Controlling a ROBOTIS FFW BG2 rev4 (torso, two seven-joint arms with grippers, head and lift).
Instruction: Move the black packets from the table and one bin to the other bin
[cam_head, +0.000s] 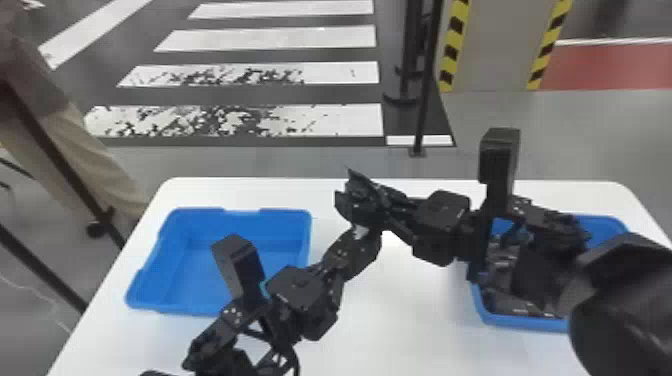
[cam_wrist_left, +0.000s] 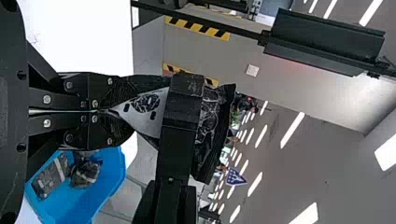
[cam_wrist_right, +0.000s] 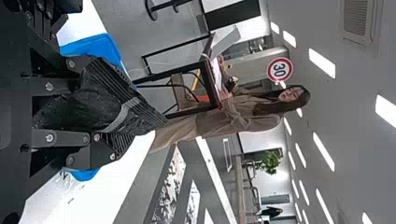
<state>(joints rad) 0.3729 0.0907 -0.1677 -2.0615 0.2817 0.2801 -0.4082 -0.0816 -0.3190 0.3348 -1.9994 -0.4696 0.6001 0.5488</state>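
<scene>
Above the table's middle, my left gripper (cam_head: 358, 232) meets my right gripper (cam_head: 345, 200) at a black packet. In the left wrist view, the left gripper (cam_wrist_left: 111, 111) is shut at the tapered grey corner of this packet (cam_wrist_left: 210, 114), whose dark body is partly covered by the right gripper's finger. The right wrist view has the right gripper (cam_wrist_right: 116, 116) shut on the crinkled packet (cam_wrist_right: 77, 109), which fills the space between its fingers. More black packets (cam_head: 520, 305) lie in the right blue bin (cam_head: 530, 324), partly behind the right arm. The left blue bin (cam_head: 267, 210) holds no visible packets.
Both bins stand on the white table (cam_head: 400, 320), one near each side. The left arm's forearm and camera post overlap the left bin's near right corner. The right arm crosses over the right bin. A thin black post (cam_head: 425, 100) stands beyond the table's far edge.
</scene>
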